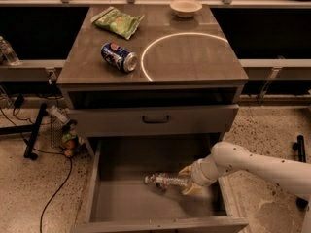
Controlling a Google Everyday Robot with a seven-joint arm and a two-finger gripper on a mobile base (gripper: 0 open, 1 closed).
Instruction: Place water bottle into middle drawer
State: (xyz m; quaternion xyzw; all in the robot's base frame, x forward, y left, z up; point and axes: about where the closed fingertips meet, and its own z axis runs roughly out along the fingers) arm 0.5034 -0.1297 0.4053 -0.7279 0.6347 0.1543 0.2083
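Note:
The clear ribbed water bottle [166,181] lies on its side inside the pulled-out grey middle drawer [121,205], low over its flat floor, cap end pointing left. My gripper [187,180] reaches in from the right on a white arm, its two tan fingers above and below the bottle's right end, opening around it. The blue Pepsi can [119,57] lies on the cabinet top.
A green chip bag [119,22] and a white bowl [185,7] sit on the cabinet top. The drawer front with the black handle [155,119] is just above the open drawer. Cables and a black stand [35,132] are on the floor at left.

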